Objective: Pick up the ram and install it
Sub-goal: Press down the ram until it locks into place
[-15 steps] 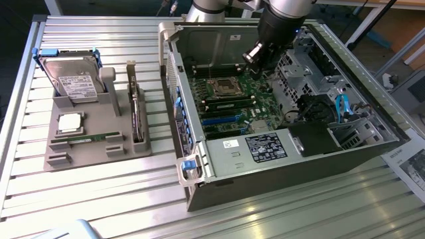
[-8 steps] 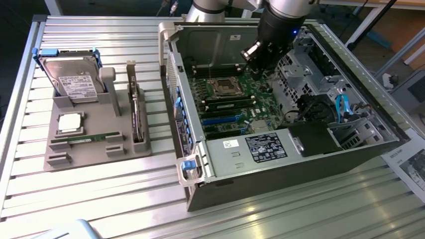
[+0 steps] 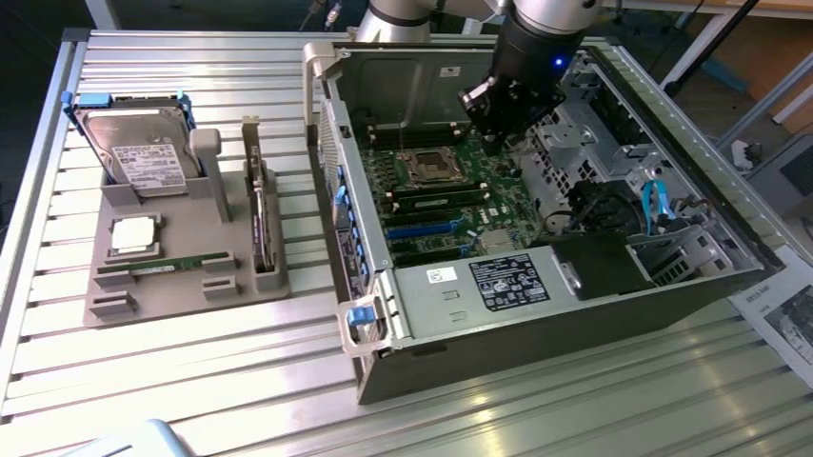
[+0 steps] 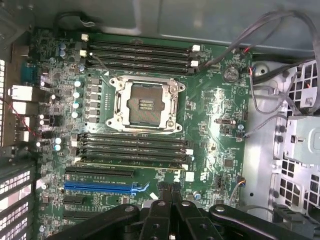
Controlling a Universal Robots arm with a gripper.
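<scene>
The hand was closed and empty above the motherboard. The ram stood on edge in the grey holder on the counter; judged light, stiff, fragile, best gripped by its long edges.

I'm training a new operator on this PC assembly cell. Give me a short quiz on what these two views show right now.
1. True or false: the gripper is holding the ram.
2. Where is the gripper? A) over the gray holder; B) over the motherboard inside the open case; C) resting on the ram.
3. Fill in: in the exterior view, the gray holder sits on the case's ____ side.

Key
1. False. The jaws are shut with nothing between them, and the ram stands in the gray holder.
2. B
3. left
</scene>
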